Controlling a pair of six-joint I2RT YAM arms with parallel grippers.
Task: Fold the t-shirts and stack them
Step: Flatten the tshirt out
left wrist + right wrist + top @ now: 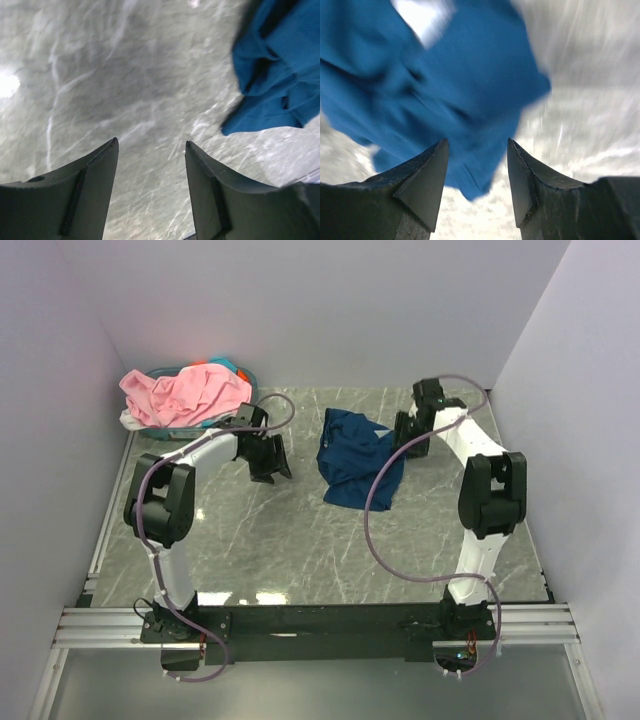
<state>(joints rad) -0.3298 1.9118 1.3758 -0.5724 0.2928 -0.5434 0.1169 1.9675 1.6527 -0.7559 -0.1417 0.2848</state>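
Observation:
A dark navy blue t-shirt (pixel 354 457) lies crumpled on the marble table, back centre. It also shows in the left wrist view (pixel 277 65) at the upper right and in the right wrist view (pixel 430 85), blurred, ahead of the fingers. A light pink t-shirt (pixel 185 392) is heaped on pale ones in the basket at the back left. My left gripper (pixel 272 462) is open and empty, left of the navy shirt; it also shows in the left wrist view (pixel 151 145). My right gripper (pixel 405 435) is open and empty, just right of the shirt; it also shows in the right wrist view (pixel 477 145).
A teal plastic basket (pixel 236 366) stands in the back left corner under the pink shirt. White walls close the left, back and right sides. The grey marble table (pixel 290 540) stretches forward to the metal rail at the arm bases.

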